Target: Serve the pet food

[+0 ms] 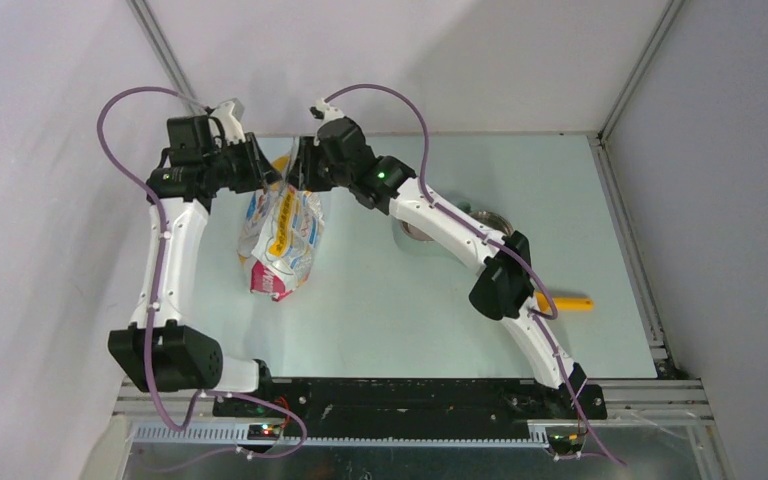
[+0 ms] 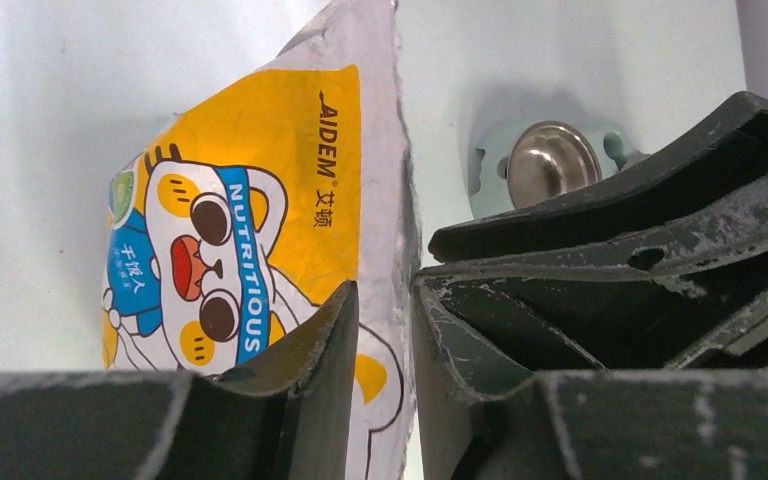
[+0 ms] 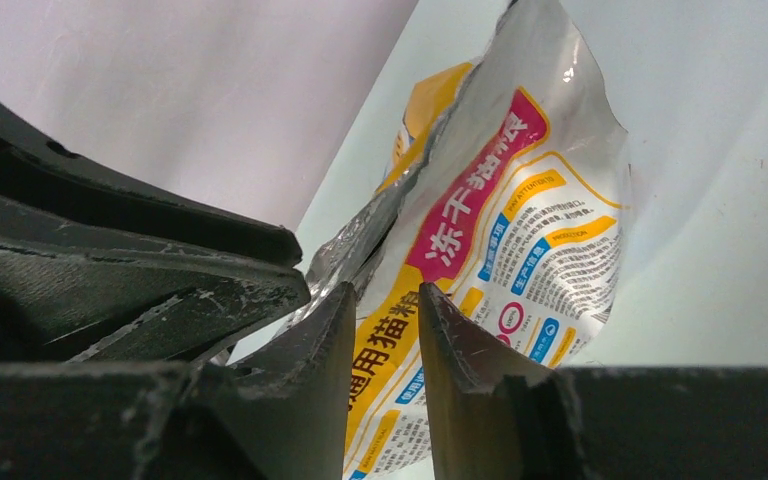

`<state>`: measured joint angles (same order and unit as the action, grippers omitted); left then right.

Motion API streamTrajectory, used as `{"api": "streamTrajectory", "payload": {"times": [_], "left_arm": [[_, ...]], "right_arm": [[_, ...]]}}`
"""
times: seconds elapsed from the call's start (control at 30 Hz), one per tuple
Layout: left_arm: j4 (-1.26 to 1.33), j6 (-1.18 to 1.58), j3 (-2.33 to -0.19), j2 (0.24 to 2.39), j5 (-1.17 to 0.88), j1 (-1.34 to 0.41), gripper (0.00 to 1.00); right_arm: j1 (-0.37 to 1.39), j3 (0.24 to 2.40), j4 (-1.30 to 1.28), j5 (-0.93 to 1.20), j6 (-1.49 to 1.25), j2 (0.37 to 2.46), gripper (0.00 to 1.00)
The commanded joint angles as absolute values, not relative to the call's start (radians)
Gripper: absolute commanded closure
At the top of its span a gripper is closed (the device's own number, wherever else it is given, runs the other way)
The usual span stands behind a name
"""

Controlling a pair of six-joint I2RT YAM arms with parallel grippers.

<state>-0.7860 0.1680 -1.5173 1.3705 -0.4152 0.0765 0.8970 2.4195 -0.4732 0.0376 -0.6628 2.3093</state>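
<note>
No pet food is seen in any view. The kibble is judged to be inside the white printed foil bag [image 1: 282, 240], which is held upright over the far left part of the pale green table [image 1: 390, 320]. The bag's top edge looks jagged in the wrist views, but whether the mouth is fully open cannot be told.

The task is therefore judged to be at an early stage. The bag has been taken up, while opening it, carrying it over and pouring are left to be done. The round shiny metal bowl [image 1: 490, 218] stands well apart to the right of the bag, partly hidden by the right arm, and no kibble is made out in it. A yellow plastic handle [image 1: 572, 302] lies nearer, at the right.

The bag's top is pinched from both sides. The left tool [image 2: 385, 300] is closed narrowly on one edge and the right tool [image 3: 385, 300] on the other, so the food hangs just below both.
</note>
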Motion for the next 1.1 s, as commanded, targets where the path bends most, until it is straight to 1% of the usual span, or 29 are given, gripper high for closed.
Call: {"api": "streamTrajectory", "payload": {"times": [0.0,0.2,0.33,0.63,0.8,0.83,0.9,0.93,1.07], "left_arm": [[-0.773,0.175,-1.558,1.406,-0.428,0.060,0.67],[-0.792,0.160,-1.583,1.440,-0.382,0.051,0.68],[-0.802,0.147,-1.588,1.444,-0.386,0.045,0.69],[-0.839,0.099,-1.606,1.441,-0.276,0.024,0.81],[-0.850,0.078,-1.612,1.444,-0.244,0.021,0.84],[-0.854,0.075,-1.613,1.444,-0.231,0.019,0.84],[-0.860,0.057,-1.616,1.446,-0.200,0.010,0.81],[-0.862,0.044,-1.616,1.445,-0.191,0.008,0.76],[-0.878,0.028,-1.634,1.454,-0.208,-0.032,0.70]], "right_arm": [[0.883,2.398,-0.495,0.002,-0.665,2.293,0.68],[0.875,2.397,-0.488,0.023,-0.667,2.302,0.68],[0.869,2.399,-0.453,0.067,-0.679,2.306,0.68],[0.874,2.436,-0.424,0.113,-0.704,2.336,0.65],[0.870,2.443,-0.399,0.144,-0.716,2.330,0.62],[0.870,2.446,-0.399,0.144,-0.716,2.331,0.61],[0.869,2.448,-0.399,0.143,-0.714,2.329,0.61],[0.867,2.447,-0.406,0.140,-0.712,2.323,0.60],[0.855,2.406,-0.425,0.146,-0.699,2.288,0.60]]}}
